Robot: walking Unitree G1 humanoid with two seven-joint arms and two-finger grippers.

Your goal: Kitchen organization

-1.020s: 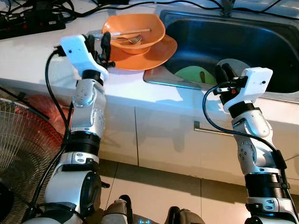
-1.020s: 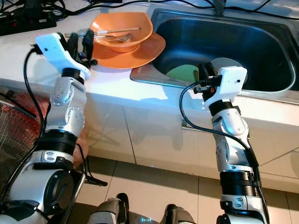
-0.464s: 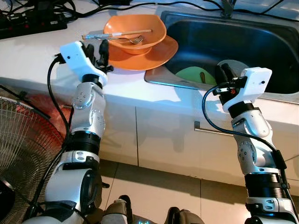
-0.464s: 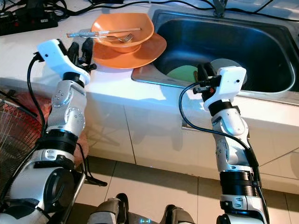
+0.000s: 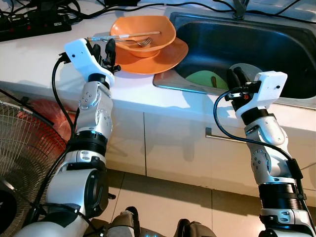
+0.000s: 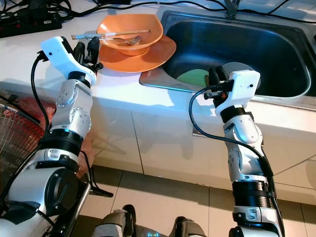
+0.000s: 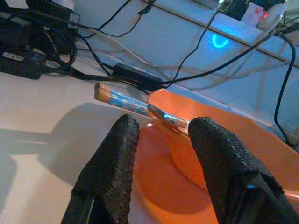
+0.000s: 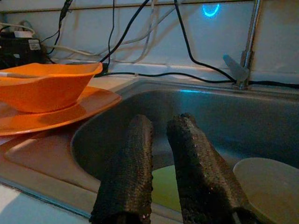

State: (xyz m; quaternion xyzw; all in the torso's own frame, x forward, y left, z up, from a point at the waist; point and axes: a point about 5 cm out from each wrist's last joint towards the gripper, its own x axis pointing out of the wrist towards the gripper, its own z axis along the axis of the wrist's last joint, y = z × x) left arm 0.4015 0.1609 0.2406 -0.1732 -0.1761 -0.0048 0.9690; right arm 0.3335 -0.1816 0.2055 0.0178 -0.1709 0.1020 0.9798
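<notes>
orange bowl (image 5: 143,32) with fork (image 5: 142,42) sits on plate (image 5: 158,57) beside sink (image 5: 256,44).

White kitchen bench (image 5: 34,54), cables along the back.
Pale cabinet doors (image 5: 173,148) stood below; a fan (image 5: 24,153) sat on the tiled floor (image 5: 163,197).

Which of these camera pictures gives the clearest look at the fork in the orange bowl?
The left eye view: the fork lies across the orange bowl, prongs plain. The right eye view shows the same. The left wrist view catches just handle ends beyond the left tool; the right wrist view a pale tip.
</notes>
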